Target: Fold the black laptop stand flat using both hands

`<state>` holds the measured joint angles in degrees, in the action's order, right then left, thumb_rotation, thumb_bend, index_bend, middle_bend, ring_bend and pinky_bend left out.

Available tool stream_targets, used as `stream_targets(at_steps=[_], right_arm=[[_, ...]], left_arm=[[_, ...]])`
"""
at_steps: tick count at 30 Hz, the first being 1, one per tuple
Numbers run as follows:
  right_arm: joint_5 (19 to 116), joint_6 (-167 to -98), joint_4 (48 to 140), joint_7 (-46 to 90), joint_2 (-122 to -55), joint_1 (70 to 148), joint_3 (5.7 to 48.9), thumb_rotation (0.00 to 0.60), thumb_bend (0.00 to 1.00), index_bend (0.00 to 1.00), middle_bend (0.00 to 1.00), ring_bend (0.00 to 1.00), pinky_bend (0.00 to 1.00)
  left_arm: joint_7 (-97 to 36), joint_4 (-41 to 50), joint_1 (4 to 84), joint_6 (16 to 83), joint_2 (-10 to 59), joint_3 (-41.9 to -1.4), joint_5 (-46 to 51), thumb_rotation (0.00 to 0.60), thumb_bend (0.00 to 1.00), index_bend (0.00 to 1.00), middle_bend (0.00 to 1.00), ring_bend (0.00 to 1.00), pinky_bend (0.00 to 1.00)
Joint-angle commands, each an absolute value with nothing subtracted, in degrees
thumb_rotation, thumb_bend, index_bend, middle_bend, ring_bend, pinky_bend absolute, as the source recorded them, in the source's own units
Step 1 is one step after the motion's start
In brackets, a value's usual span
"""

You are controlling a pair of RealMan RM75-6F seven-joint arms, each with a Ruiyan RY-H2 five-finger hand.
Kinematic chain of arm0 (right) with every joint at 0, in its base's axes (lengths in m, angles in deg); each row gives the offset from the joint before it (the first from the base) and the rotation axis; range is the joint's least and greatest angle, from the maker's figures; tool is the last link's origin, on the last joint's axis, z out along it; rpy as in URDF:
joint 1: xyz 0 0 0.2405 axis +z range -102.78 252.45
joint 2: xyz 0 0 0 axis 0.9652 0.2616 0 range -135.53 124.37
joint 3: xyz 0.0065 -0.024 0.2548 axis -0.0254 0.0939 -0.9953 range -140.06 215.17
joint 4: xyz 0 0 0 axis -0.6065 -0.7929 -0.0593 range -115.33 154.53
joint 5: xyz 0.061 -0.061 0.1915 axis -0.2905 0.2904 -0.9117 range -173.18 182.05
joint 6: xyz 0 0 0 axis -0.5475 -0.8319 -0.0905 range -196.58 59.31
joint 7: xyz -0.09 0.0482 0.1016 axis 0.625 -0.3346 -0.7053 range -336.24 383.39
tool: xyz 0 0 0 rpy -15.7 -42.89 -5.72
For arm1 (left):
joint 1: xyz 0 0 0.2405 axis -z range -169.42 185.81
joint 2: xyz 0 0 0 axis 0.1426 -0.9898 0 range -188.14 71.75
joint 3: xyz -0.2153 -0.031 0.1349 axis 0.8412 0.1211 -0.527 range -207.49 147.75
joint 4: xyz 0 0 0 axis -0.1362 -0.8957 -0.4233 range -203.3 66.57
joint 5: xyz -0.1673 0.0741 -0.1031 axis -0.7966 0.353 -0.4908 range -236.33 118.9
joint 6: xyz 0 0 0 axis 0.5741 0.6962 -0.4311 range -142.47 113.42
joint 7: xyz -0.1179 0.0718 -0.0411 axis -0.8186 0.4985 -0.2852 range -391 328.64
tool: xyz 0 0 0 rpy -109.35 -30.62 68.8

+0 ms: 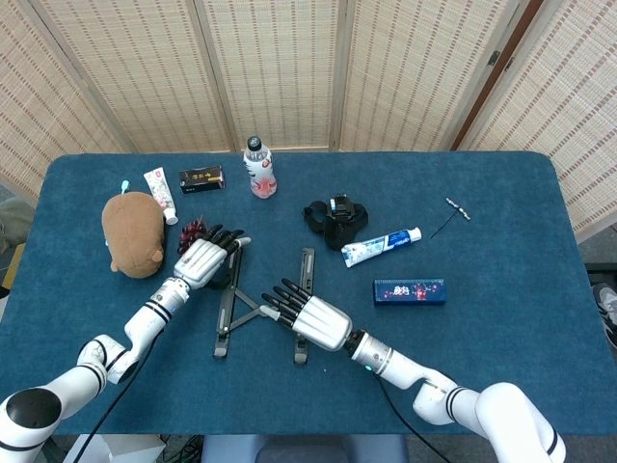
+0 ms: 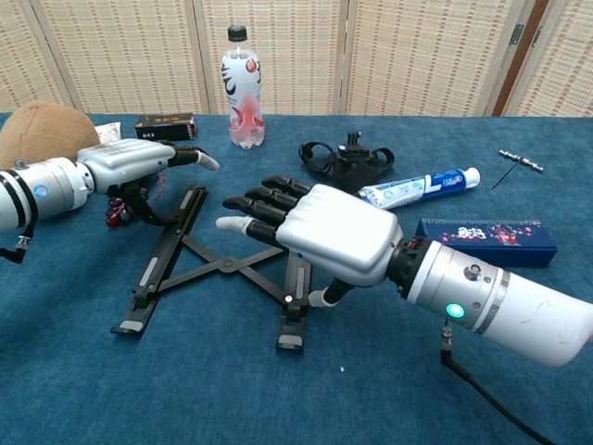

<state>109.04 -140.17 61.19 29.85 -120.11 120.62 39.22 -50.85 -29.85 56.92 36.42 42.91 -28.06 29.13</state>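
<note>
The black laptop stand lies on the blue table, its two rails joined by crossed links. My left hand sits at the outer side of the left rail's far end, fingers stretched out over it and its thumb side hidden below. My right hand hovers over the right rail with fingers spread toward the left. Its thumb points down and touches that rail's right side. Neither hand holds anything.
Behind the stand are a water bottle, a small black box and a black strap bundle. A brown plush lies at the left. A toothpaste tube and a blue box lie to the right.
</note>
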Motion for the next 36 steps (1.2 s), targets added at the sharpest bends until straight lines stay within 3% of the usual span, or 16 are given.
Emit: stream_targets(at_steps=[1,36], right_arm=[[109.02,-140.45,61.07,29.75,-120.14,120.61,39.41,0.600,0.10,0.11,0.08,0.11,0.00],[107.81,-142.44,56.41,29.27,-123.90,121.71,39.42,0.600,0.10,0.11,0.08,0.11,0.00]], left_arm=[[-51.06,-29.96,56.75,36.43,42.50,-27.96,28.85,0.600,0.00,0.00,0.00,0.00,0.00],[-52.86,-29.27,57.38,35.00,43.52,-27.52,27.67,0.600,0.00,0.00,0.00,0.00,0.00]])
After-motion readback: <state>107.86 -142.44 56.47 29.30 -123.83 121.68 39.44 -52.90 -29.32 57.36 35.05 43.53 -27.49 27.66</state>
